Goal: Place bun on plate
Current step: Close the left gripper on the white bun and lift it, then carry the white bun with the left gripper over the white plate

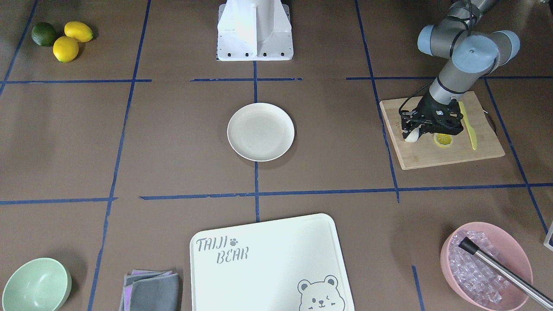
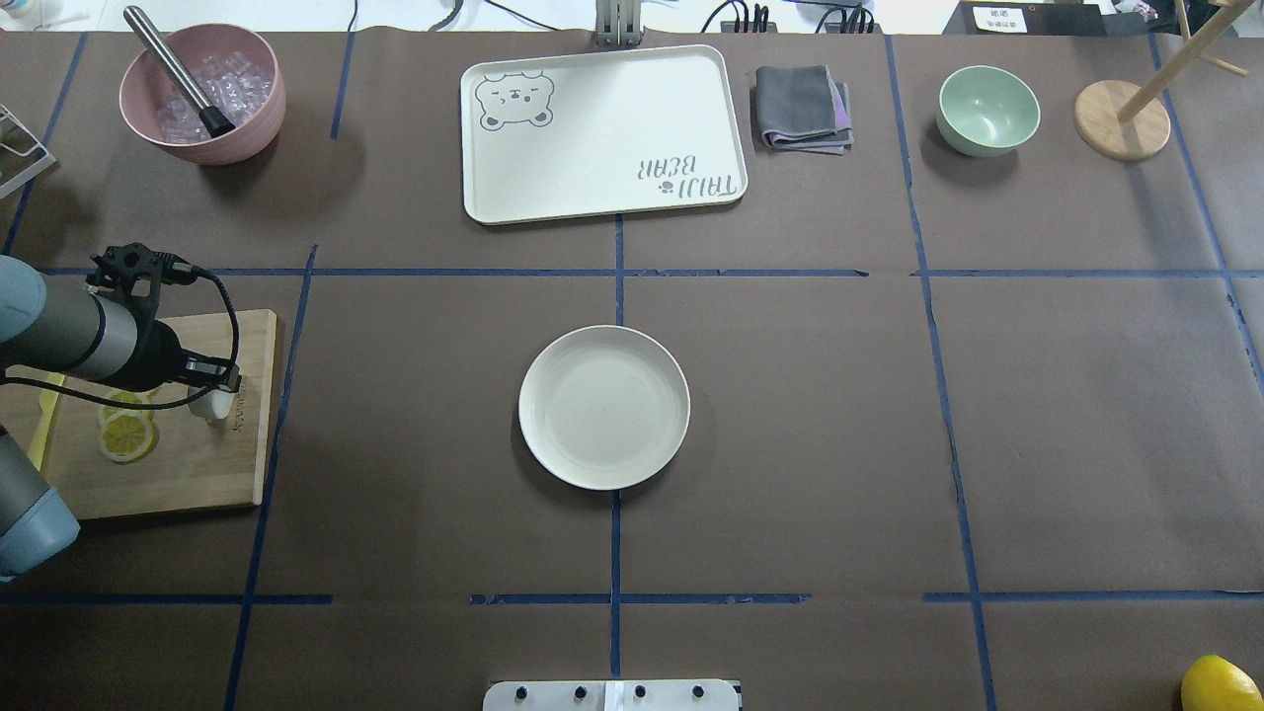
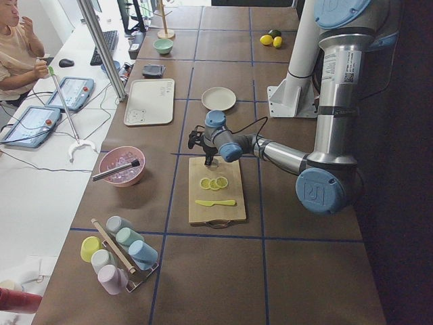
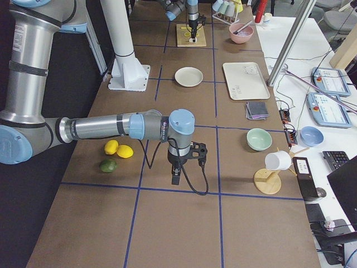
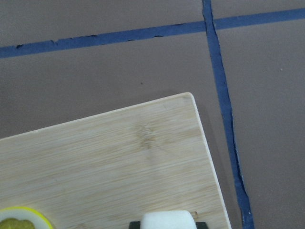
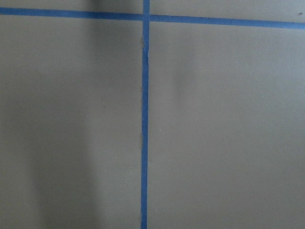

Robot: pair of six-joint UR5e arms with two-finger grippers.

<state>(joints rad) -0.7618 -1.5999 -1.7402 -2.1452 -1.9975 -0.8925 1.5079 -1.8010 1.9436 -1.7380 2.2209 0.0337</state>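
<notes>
**Bun clamped on wooden board, well apart from plate**

The bun is found on the wooden board, which lies well away from the plate, on the robot's left of it. It is clamped by the left gripper. In the left wrist view dark fingertips are pressed against both of its sides, and it runs out of view at the bottom edge. In the front-facing view the bun is seen slanted, with its lower end pointed toward the board edge that faces the plate. Whether it rests on the wood or is held just clear cannot be told. Lemon slices are set just beside it, on the side away from the plate, and a yellow knife lies farther out.

The right gripper is shown only in the right side view — whether it is apart or together cannot be told.

The table is covered in brown sheeting, divided into squares by blue tape. Past the plate, away from the robot, a bear-printed tray is laid. Farther that way a white bench is set along the table, and a person is seated there.
</notes>
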